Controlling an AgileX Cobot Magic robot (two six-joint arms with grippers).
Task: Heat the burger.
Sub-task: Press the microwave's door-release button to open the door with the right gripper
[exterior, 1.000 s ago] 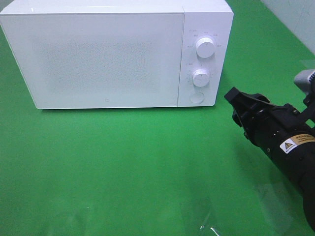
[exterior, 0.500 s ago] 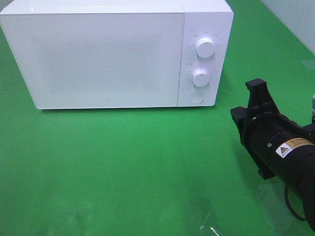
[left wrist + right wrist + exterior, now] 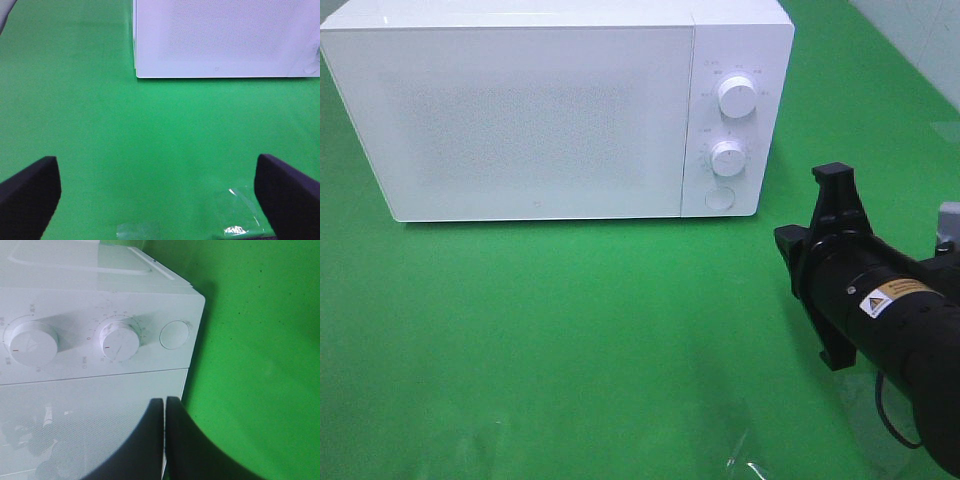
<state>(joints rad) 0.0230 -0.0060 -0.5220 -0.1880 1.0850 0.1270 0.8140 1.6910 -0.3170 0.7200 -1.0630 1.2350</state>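
Observation:
The burger is not visible in any view. The white microwave [image 3: 540, 110] stands at the back of the green table with its door closed; it also shows in the left wrist view [image 3: 225, 35] and the right wrist view [image 3: 100, 315]. My right gripper [image 3: 788, 250] is shut and empty, a little in front of and to the right of the microwave's control panel. In the right wrist view its gripper [image 3: 164, 402] has its fingers pressed together, pointing at the panel. My left gripper [image 3: 159, 200] is open and empty above the green table; the exterior high view does not show it.
The panel has an upper knob [image 3: 737, 96], a lower knob [image 3: 728, 158] and a round door button [image 3: 719, 198]. Shiny clear patches [image 3: 740, 450] lie on the green cloth near the front edge. A pale wall runs along the far right.
My right arm has rolled its wrist less than a quarter turn and moved slightly down and to the left. The microwave has not moved.

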